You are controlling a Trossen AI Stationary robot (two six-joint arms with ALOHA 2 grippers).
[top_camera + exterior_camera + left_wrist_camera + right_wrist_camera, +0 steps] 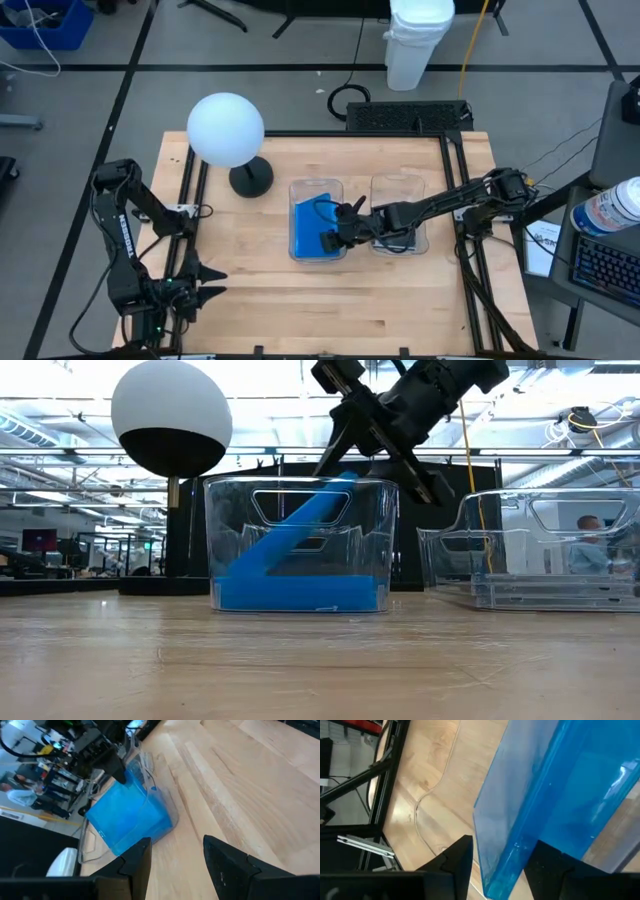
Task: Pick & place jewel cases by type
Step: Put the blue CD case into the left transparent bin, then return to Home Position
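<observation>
Several translucent blue jewel cases (312, 232) lie stacked flat in the left clear bin (318, 186). One more blue case (290, 530) leans tilted in that bin (225, 540), its lower edge on the stack and its upper end (345, 480) near the rim. My right gripper (380, 460) hangs open just above that upper end, one finger on either side of the case (520, 820). The right clear bin (398, 186) stands beside it, and no dark case shows plainly. My left gripper (205, 285) waits open near the table's left near corner. My right gripper comes at the tilted blue case's upper edge (505, 865) slanting from above, with its fingers spread to either side of that edge. Whether a finger touches the case I cannot tell.
A lamp with a white globe (225, 130) and black base (250, 178) stands left of the bins, toward the far edge. Black rails (190, 200) run along the table's sides. Bare wood (330, 300) lies between the bins and the near edge. A person (590, 525) sits in the room beyond.
</observation>
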